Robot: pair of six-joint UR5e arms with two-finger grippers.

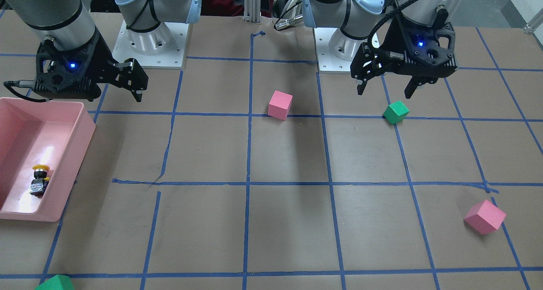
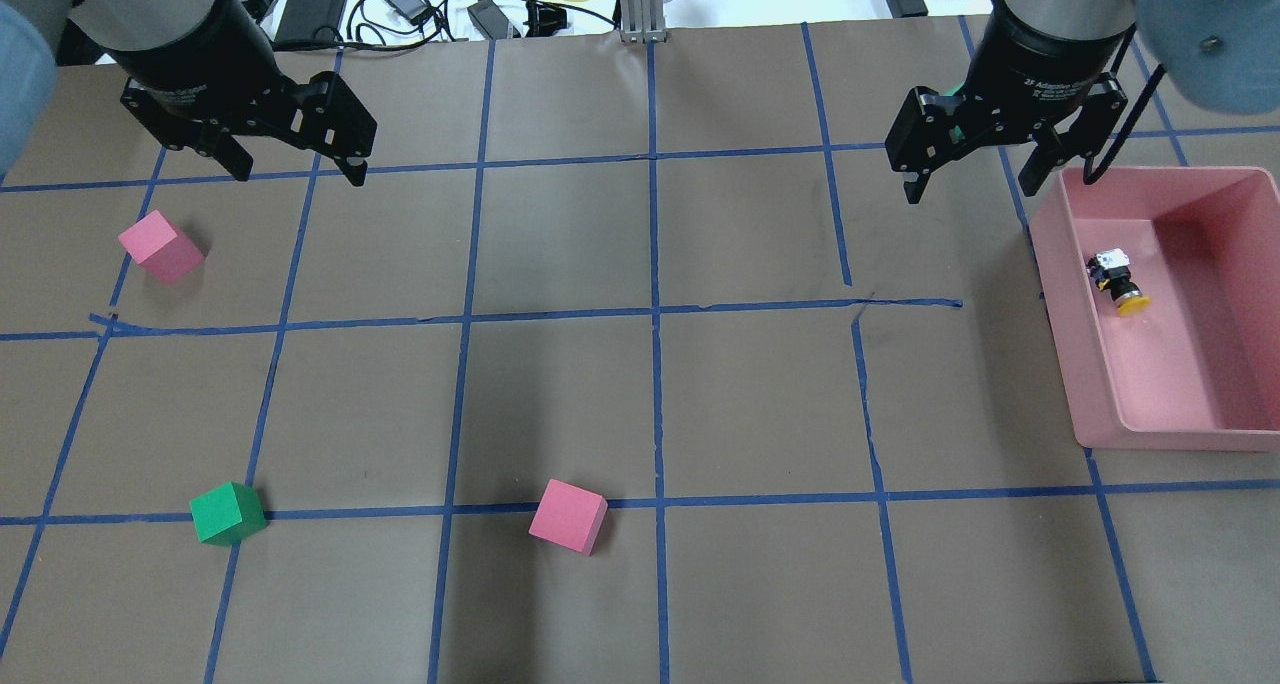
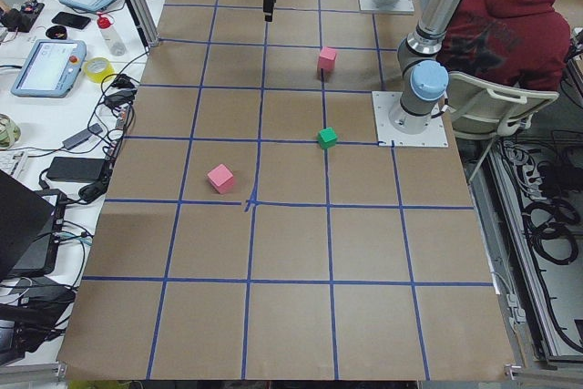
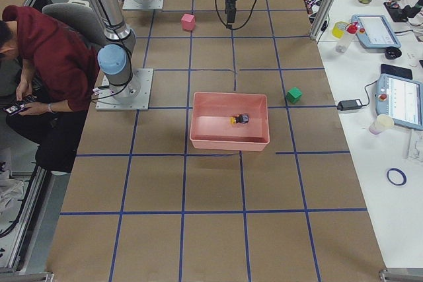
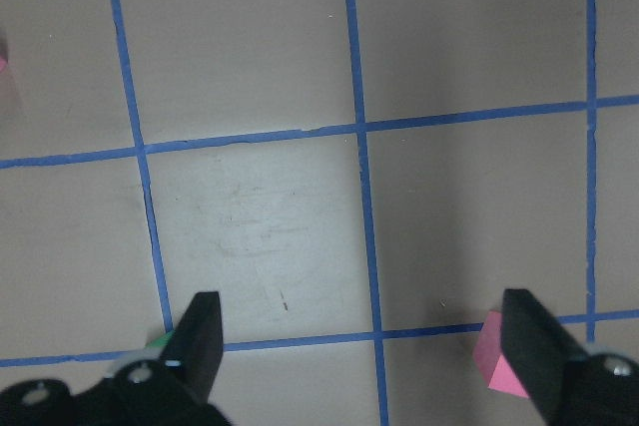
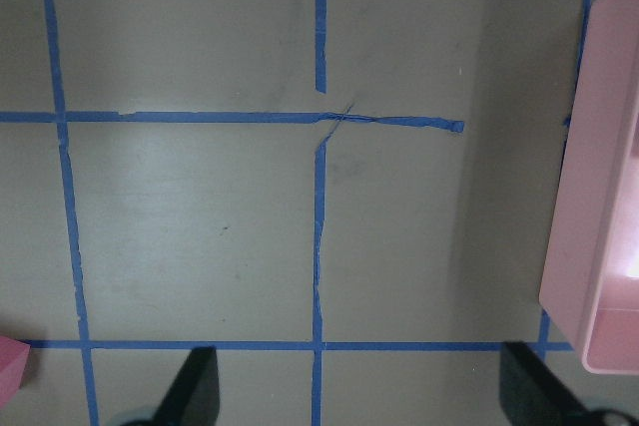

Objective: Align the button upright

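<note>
The button (image 2: 1120, 282) lies on its side on the floor of the pink bin (image 2: 1160, 434). It is close to the bin wall that faces the middle of the worktop (image 2: 640, 404), with its yellow cap pointing away from its grey-blue base. Nothing is touching it, so I'd say the job is not yet begun.

From where I stand, that wall is the main worry. One finger of a tool coming straight down could catch the rim or scrape the slope, shoving the bin or knocking the button away. The body is round and small, so a pinch placed off-centre may let it roll or squirt out. A grip on the cap alone might leave it hanging crooked. Even if it is turned properly, it may topple on release if set down at a slant.

The right tool (image 2: 975, 186) hangs above bare worktop just beside the bin's far corner, not over the button. Its fingers are spread wide, with nothing between them and nothing touched. The left tool (image 2: 298, 174) is well apart at the other end, near a pink cube (image 2: 160, 246), and is just as wide and empty
</note>
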